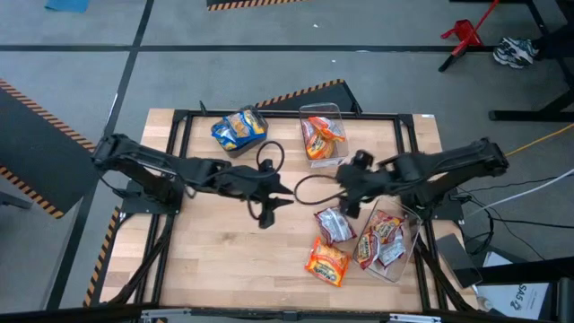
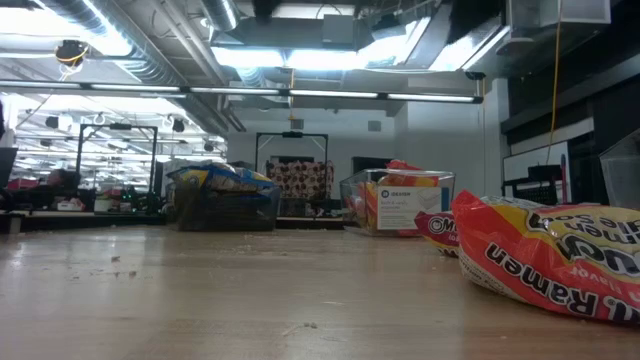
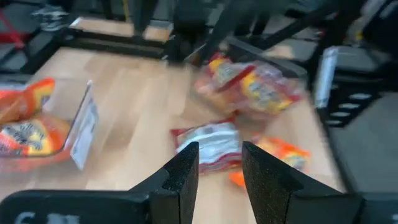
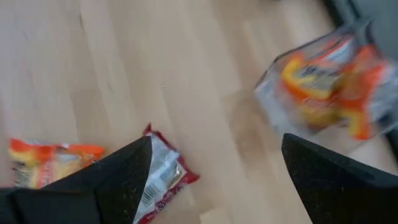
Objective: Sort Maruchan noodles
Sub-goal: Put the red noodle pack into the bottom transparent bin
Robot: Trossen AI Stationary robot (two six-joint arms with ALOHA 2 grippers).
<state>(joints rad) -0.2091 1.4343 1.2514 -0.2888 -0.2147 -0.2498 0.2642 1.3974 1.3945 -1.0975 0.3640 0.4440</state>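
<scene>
Lab — exposed ceiling ducts, hazard-striped floor

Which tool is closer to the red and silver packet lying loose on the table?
The right tool hangs just beside the red-and-silver packet; the left tool is farther off across the table.

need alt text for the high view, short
Two dark robot arms reach toward the middle of a wooden table, the left gripper and right gripper both open and empty. Noodle packets fill three bins; a red-and-silver packet and an orange packet lie loose.
</scene>
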